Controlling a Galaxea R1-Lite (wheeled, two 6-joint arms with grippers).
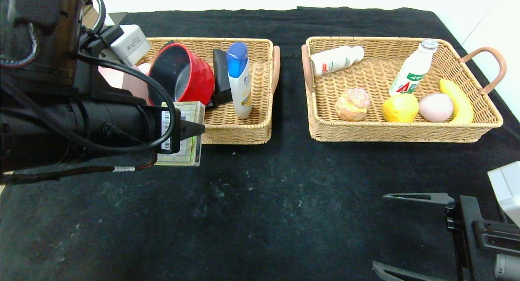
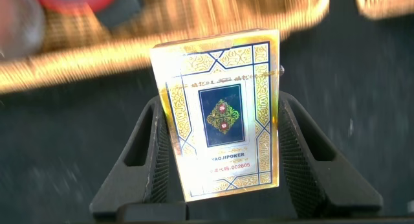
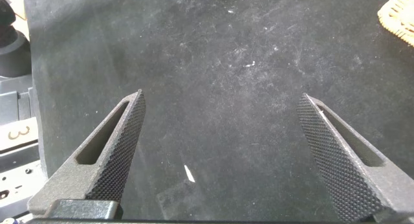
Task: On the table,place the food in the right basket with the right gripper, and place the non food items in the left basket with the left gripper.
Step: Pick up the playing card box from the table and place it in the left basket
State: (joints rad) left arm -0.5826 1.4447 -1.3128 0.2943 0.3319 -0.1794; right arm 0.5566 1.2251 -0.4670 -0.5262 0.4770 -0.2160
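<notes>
Card box (image 1: 185, 131), a pack of playing cards with a barcode on its side, sits clamped in the left gripper (image 1: 189, 129) just off the front edge of the left basket (image 1: 243, 130). That basket holds a red pot (image 1: 185, 76), a black item (image 1: 221, 76) and a blue-capped bottle (image 1: 239, 80). The right basket (image 1: 406, 130) holds two white bottles, a banana (image 1: 458, 100), a yellow fruit (image 1: 400, 107), a pink egg-shaped piece (image 1: 435, 107) and a pastry (image 1: 352, 104). Bare black table (image 1: 264, 212) spreads toward the near edge, where the right gripper (image 1: 406, 232) rests by the near right corner.

Left wrist: the card box (image 2: 221, 114) stands upright between both fingers (image 2: 301, 162), its gold and blue patterned face outward, wicker just beyond it.

Right wrist: the right gripper (image 3: 223, 156) is spread wide over bare cloth.
</notes>
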